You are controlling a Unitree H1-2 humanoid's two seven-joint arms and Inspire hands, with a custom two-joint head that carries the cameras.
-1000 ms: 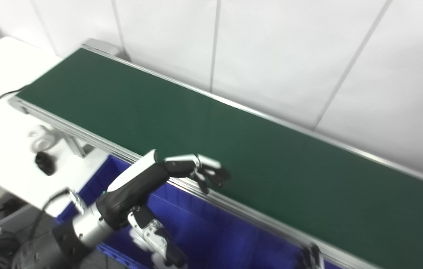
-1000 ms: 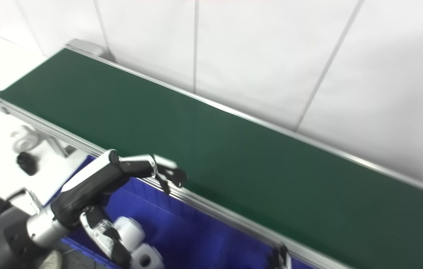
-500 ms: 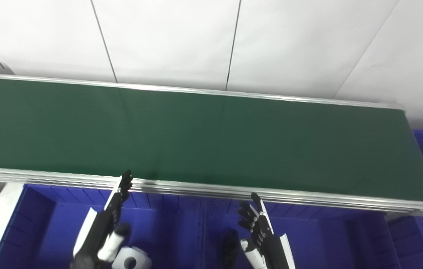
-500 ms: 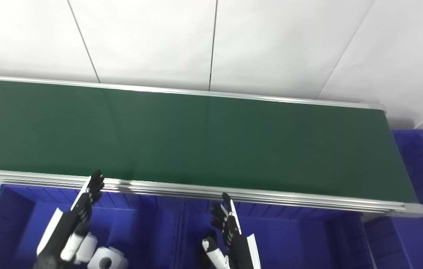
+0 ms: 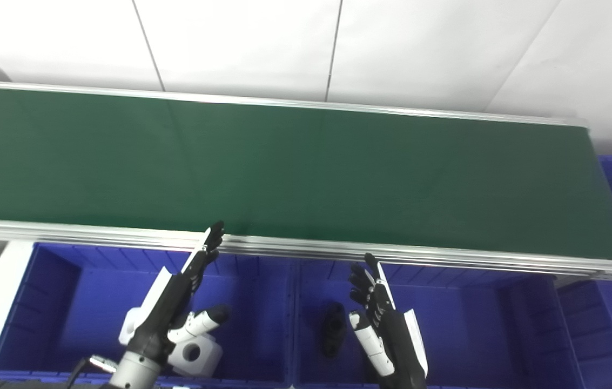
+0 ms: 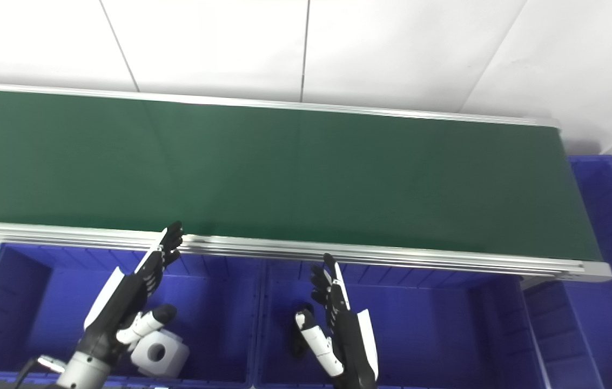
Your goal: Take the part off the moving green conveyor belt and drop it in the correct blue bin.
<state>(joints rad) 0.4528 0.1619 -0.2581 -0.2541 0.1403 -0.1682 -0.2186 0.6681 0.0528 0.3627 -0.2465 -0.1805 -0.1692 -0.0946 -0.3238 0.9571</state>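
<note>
Green conveyor belt (image 5: 306,167) carried no part. Both hands were open, the left hand (image 5: 176,294) lowered, the right hand (image 5: 387,324) unchanged; a white part (image 5: 195,354) lay in the left blue bin (image 5: 41,302).

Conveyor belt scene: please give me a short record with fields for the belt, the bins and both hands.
belt: green conveyor belt, no part visible on it
left bin: blue bin, holds a white part
middle bin: blue bin, holds a black part
left hand: left hand, open, over the left bin
right hand: right hand, open, over the middle bin
</note>
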